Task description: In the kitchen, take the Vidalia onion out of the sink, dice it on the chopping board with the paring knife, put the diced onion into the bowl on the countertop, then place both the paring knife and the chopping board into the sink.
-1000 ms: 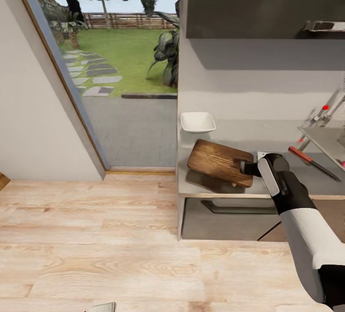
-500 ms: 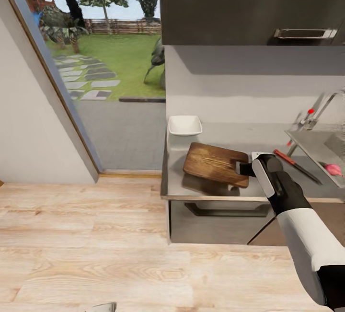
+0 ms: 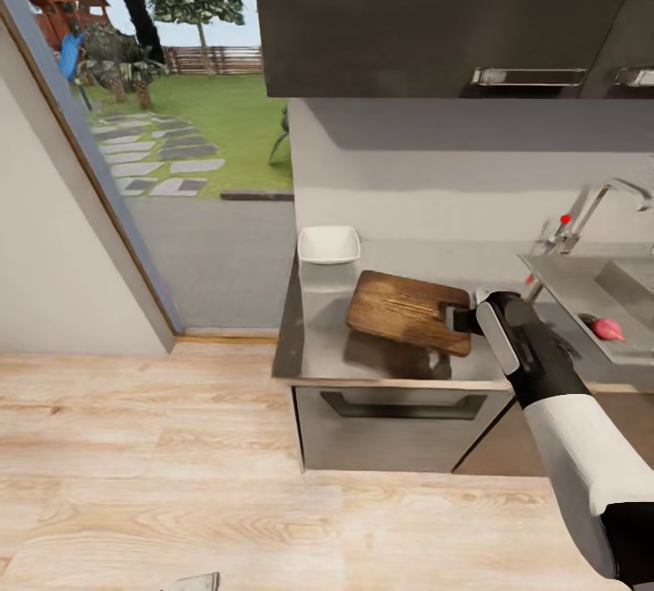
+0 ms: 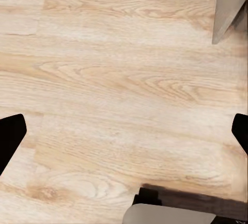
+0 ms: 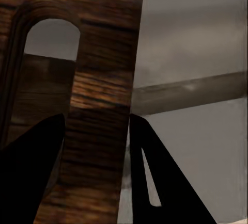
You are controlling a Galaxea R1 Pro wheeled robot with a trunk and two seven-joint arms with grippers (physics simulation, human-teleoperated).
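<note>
Right gripper point(image 3: 465, 320) reaching level from right of chopping board point(image 3: 404, 310), jaws clamped on handle end, board tilted above table point(image 3: 318, 350); left jaws spread wide.

Chopping board point(image 3: 404, 310): dark-brown wood, bold streaky grain, dull sheen, centre of frame; countertop point(image 3: 318, 346) beneath smooth grey, slightly glossy, faintly mirroring the board, with pale wood-coloured front edge. Bowl point(image 3: 328, 244) plain white, smooth, looks glazed; sink point(image 3: 581, 287) at right brushed grey metal, tap point(image 3: 599, 201) shinier chrome-like. Floor point(image 3: 145, 455) across lower frame light wood planks with swirling grain, satin; upper cabinets point(image 3: 436, 10) flat dark grey, matt.
</note>
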